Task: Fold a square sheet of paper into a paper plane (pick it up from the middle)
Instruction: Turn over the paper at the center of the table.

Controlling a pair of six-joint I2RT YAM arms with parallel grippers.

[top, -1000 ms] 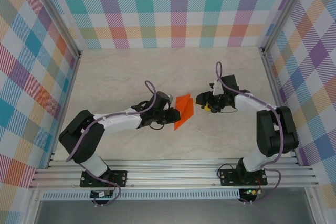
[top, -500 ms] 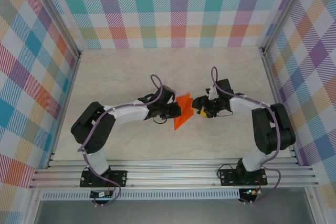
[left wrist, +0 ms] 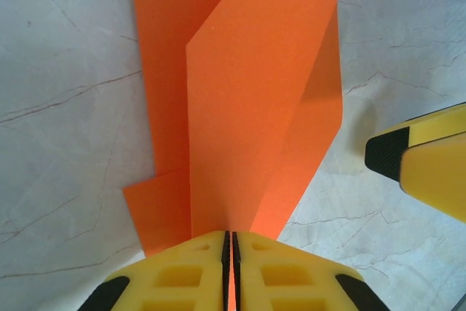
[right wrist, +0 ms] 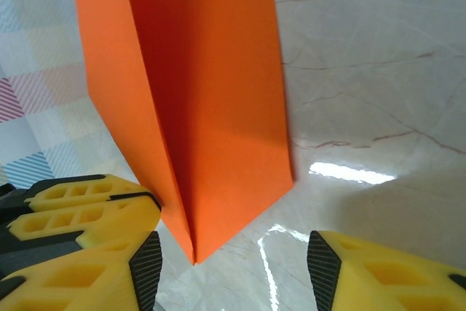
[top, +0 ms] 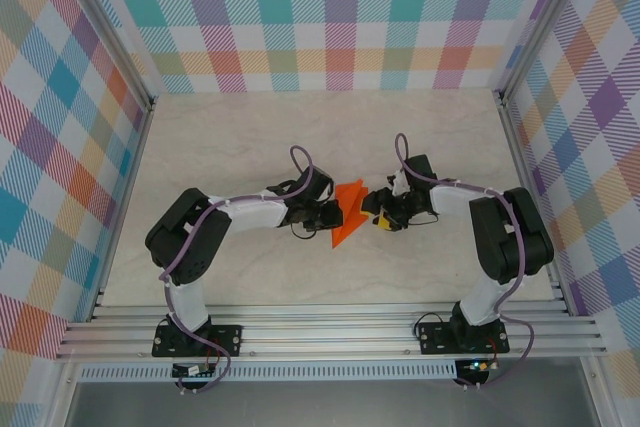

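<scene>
Orange paper plane (top: 349, 209) sat pinched in the left gripper (left wrist: 231, 244), its fingers pressed together; the right gripper (right wrist: 234, 267) hung spread just beside it.

Reaching in low from the near edge of the worktop toward its middle, elbows out, left gripper (left wrist: 231, 238) squeezed shut on the orange paper (left wrist: 255, 107), right gripper (right wrist: 234, 261) just beside it with yellow fingers (right wrist: 80, 253) held apart.

Thin bright orange folded sheet of paper (left wrist: 247, 92), matt and smooth, crisply creased, pale marble-patterned desk (right wrist: 378, 71), polished with glossy glare, moulded yellow plastic fingers (right wrist: 393, 271), matt, dull black pads (right wrist: 322, 267), brushed silver metal rails (top: 330, 332)
</scene>
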